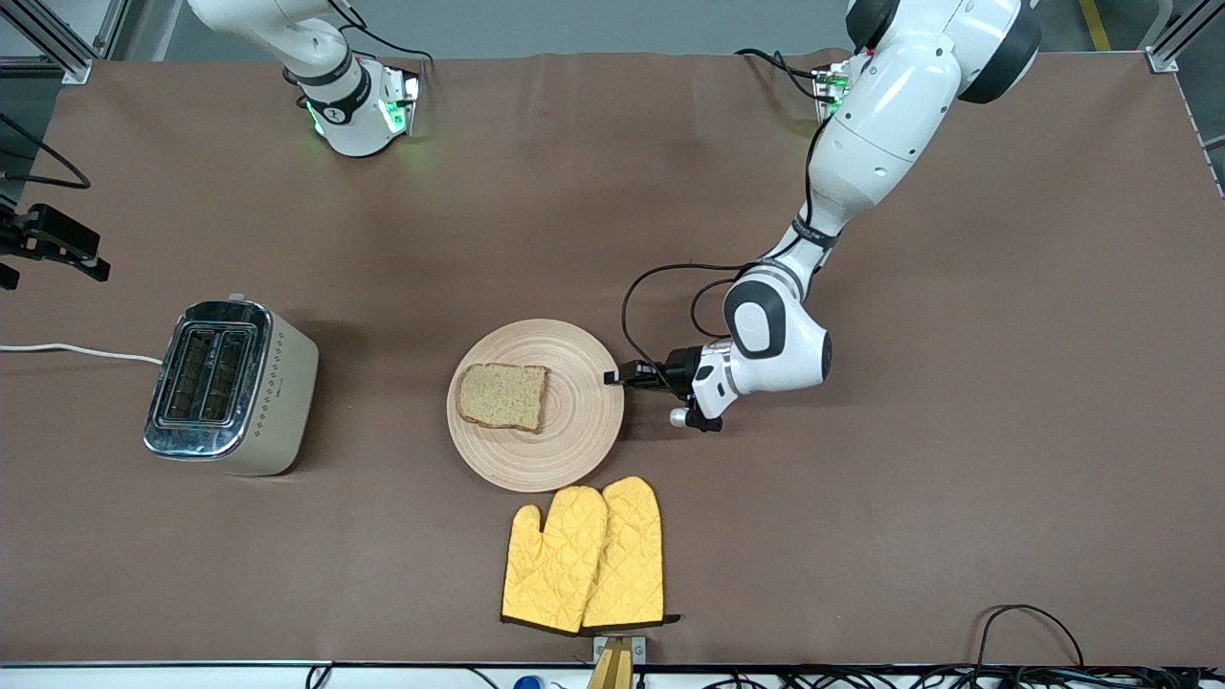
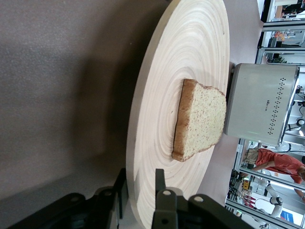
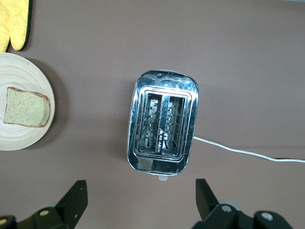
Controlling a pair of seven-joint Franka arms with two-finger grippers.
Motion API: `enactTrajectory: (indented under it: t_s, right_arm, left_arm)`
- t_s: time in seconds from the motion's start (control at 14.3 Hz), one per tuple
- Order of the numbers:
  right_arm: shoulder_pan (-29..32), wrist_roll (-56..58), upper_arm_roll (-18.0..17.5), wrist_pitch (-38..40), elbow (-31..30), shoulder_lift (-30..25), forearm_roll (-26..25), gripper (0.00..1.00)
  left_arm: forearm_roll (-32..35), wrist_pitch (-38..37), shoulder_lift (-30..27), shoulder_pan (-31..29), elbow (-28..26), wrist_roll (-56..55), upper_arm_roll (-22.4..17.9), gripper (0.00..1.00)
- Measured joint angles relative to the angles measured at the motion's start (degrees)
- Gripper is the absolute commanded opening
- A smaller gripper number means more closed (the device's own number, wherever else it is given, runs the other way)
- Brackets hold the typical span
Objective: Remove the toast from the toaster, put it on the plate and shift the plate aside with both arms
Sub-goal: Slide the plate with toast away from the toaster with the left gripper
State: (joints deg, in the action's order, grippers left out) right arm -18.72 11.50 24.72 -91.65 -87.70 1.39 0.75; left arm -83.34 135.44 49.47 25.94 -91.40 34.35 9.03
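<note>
The toast (image 1: 502,395) lies flat on the round wooden plate (image 1: 574,402) in the middle of the table. My left gripper (image 1: 617,376) is low at the plate's rim on the side toward the left arm's end. In the left wrist view my left gripper (image 2: 140,183) has one finger under the rim and one on top, closing on the plate (image 2: 190,43), with the toast (image 2: 200,121) farther in. My right gripper (image 3: 140,195) is open and empty, high over the table beside the toaster (image 3: 162,121); it shows at the front view's edge (image 1: 57,244).
The steel toaster (image 1: 230,388) stands toward the right arm's end, both slots empty, its white cord (image 1: 77,351) running off the table. Two yellow oven mitts (image 1: 584,555) lie just nearer the front camera than the plate.
</note>
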Motion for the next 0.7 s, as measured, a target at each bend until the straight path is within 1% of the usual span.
enactTrajectory:
  t_s: [0.14,0.21,0.28,0.49,0.56,0.63,0.7]
  right_arm:
    - [0.1,0.0,-0.04,0.02,0.0,0.0,-0.02,1.0]
    - [0.86,0.0,-0.75,0.02,0.0,0.0,-0.02,1.0]
    - [3.83,0.0,-3.84,0.03,0.0,-0.01,-0.02,1.0]
    - [20.68,-0.19,-21.54,0.03,0.01,-0.02,-0.06,1.0]
    - [23.77,-0.48,-24.85,0.03,0.01,-0.04,-0.06,1.0]
    - [24.95,-0.79,-26.24,0.03,0.01,-0.05,-0.06,1.0]
    - [25.18,-1.01,-26.69,0.03,0.01,-0.06,-0.06,1.0]
  left_arm:
    - [0.0,0.0,0.24,0.0,0.0,0.77,-0.01,0.11]
    - [0.0,0.0,0.27,0.0,0.0,1.06,-0.01,0.1]
    - [0.0,0.0,0.28,0.0,0.0,1.2,-0.01,0.1]
    - [-0.01,-0.1,0.26,-0.06,0.17,1.28,0.01,0.05]
    - [-0.01,-0.09,0.27,-0.07,0.3,1.28,0.0,0.04]
    - [-0.01,-0.08,0.27,-0.08,0.32,1.28,0.0,0.03]
    - [0.0,-0.08,0.27,-0.14,0.38,1.28,-0.07,0.03]
